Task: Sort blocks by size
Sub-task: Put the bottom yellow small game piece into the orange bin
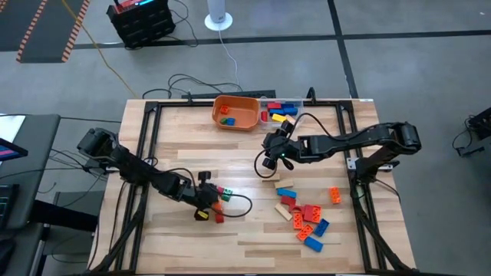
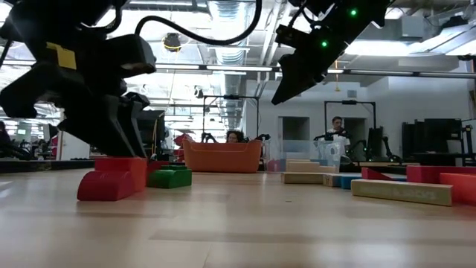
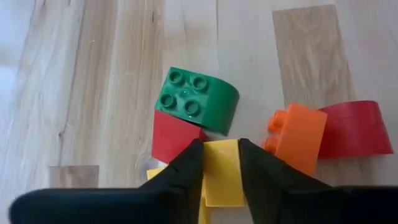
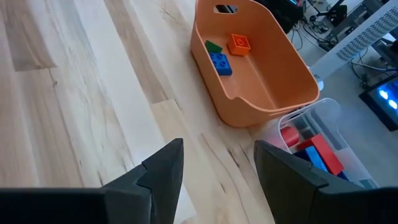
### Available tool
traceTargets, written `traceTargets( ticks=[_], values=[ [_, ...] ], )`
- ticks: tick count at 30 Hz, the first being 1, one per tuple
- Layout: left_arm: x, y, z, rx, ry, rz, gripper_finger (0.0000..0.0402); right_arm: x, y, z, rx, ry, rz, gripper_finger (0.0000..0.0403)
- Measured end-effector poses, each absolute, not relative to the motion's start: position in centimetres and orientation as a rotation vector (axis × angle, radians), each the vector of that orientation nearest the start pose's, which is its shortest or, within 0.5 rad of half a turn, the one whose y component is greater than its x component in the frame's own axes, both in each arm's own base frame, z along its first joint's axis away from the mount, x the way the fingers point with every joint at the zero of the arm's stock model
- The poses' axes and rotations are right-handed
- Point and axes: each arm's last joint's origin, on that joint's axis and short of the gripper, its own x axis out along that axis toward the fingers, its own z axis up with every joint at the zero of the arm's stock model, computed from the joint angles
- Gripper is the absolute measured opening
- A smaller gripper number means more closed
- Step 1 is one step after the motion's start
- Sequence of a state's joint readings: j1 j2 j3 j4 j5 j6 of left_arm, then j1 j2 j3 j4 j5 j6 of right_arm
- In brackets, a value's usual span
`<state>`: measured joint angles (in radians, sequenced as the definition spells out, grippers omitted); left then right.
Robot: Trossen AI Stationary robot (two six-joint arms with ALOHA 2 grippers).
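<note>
A yellow block lies on the table among a green block, a small red block, an orange block and a curved red block. My left gripper is shut on the yellow one. In the low view the red block and the green block rest flat on the wood under that gripper. My right gripper hangs open above the table's far middle, holding nothing. My left gripper pinches the yellow block between its two fingers, one on each of two opposite sides. The fingers slant down at it from the table's left. The block's far end is about level with the fingertips; whether it rests on the wood is hidden by the fingers.
An orange bowl with a few blocks and a clear container of blocks stand at the far edge. More loose blocks lie near the table's right front. Bare wood lies between the two groups.
</note>
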<state>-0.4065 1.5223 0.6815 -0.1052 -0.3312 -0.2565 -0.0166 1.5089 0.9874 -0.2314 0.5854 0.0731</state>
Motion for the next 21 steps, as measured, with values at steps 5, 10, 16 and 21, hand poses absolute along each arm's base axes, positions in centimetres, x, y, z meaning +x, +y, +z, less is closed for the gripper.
traceTargets(
  ticks=[5, 10, 16, 21],
  values=[
    [25.2, -9.8, 14.9, 0.098, 0.878, 0.041, 0.0070, 31.3, -2.1, 23.4, -0.148, 0.712, -0.598, 0.0225],
    [24.9, -9.7, 15.5, 0.091, 0.870, 0.027, 0.0069, 31.3, -2.1, 23.4, -0.145, 0.712, -0.599, 0.0225],
    [24.2, -9.3, 17.6, 0.086, 0.804, 0.040, 0.0069, 31.3, -2.1, 23.4, -0.124, 0.709, -0.605, 0.0225],
    [23.4, -8.8, 19.2, 0.089, 0.768, 0.045, 0.0069, 31.1, -1.7, 23.2, -0.110, 0.723, -0.600, 0.0225]
  ],
)
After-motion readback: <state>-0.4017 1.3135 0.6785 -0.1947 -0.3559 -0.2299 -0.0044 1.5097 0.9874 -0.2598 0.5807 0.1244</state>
